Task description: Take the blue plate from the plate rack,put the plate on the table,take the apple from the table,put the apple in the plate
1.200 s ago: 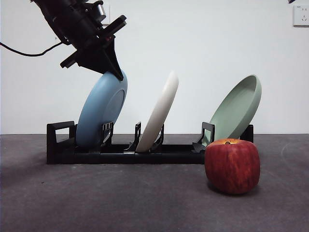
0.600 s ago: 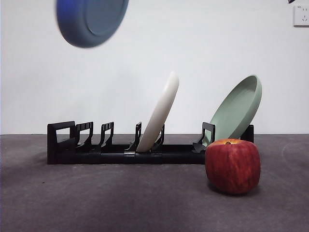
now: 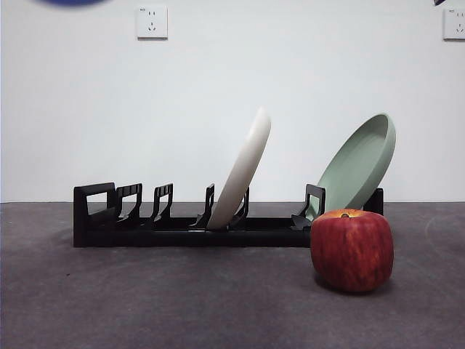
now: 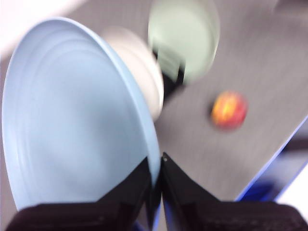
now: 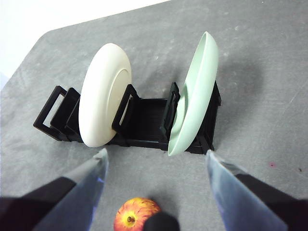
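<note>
From the front, the plate rack (image 3: 196, 222) sits on the dark grey table (image 3: 145, 305) with its left slots bare. A cream-white plate (image 3: 243, 171) leans in a middle slot and a pale green plate (image 3: 360, 167) leans at the right end. The apple (image 3: 352, 249) stands on the table in front of the rack's right end, nearer the camera and clear of the rack. Only a dark blue sliver of the blue plate (image 3: 71, 2) shows at the top edge, high above the rack's left part. Two wall sockets sit high on the white wall.

The left wrist view is blurred. The left gripper (image 4: 157, 169) pinches the rim of the blue plate (image 4: 72, 120) between its two black jaws, pressed close on either side of the edge. Beyond the plate, the cream-white plate, the green plate and the apple (image 4: 230, 109) show as smears on the table.

In the right wrist view, the right gripper (image 5: 156, 166) hangs above the table with its jaws spread wide. Between them lies the apple (image 5: 135, 215), stem dimple up, and farther off the rack (image 5: 130, 122) with its two plates.
</note>
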{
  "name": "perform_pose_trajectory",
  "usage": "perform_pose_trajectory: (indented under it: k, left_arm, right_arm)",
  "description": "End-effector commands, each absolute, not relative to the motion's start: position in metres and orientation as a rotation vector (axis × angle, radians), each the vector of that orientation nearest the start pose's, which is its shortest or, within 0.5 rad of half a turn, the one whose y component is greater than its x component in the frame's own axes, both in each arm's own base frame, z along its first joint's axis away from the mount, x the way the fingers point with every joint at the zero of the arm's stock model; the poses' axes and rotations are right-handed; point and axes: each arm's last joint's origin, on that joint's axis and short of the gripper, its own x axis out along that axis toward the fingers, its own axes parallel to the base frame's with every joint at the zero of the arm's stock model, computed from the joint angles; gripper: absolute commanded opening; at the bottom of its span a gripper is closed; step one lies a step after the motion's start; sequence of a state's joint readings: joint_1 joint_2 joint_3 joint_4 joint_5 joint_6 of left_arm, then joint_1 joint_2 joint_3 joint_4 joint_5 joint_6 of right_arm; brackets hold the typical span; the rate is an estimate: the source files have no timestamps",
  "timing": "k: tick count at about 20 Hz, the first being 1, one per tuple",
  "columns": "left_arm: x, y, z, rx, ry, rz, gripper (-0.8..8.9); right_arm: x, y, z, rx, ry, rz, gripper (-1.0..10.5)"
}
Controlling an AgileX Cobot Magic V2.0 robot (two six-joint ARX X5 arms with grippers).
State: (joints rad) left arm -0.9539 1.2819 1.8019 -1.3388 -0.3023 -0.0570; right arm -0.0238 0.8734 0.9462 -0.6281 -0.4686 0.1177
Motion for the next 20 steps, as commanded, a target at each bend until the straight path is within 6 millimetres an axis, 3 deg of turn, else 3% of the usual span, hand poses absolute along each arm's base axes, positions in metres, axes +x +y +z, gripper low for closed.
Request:
perform_pose_trajectory:
  k: [1,3,6,11,20]
  left_arm:
    - [0.108,-0.17,0.416,0.53,0.822,-0.487,-0.08]
    - [0.1,-0.186,0.385,0.616,0.822,-0.421,-0.08]
    - [0.092,-0.212,0.342,0.613,0.785,-0.491,-0.08]
    - [0.096,-0.238,0.276,0.684,0.841,-0.543,-0.08]
    - [0.126,-0.288,0.197,0.879,0.883,-0.614,-0.08]
  right_arm:
    - [0.17,0.009,0.335,0.244,0.56,0.4,3.5]
    - [0.17,0.009,0.335,0.244,0.56,0.4,3.5]
    - [0.17,0.009,0.335,0.244,0.56,0.4,3.5]
    - [0.17,0.009,0.335,0.244,0.56,0.4,3.5]
    - [0.169,0.009,0.333,0.25,0.586,0.397,3.5]
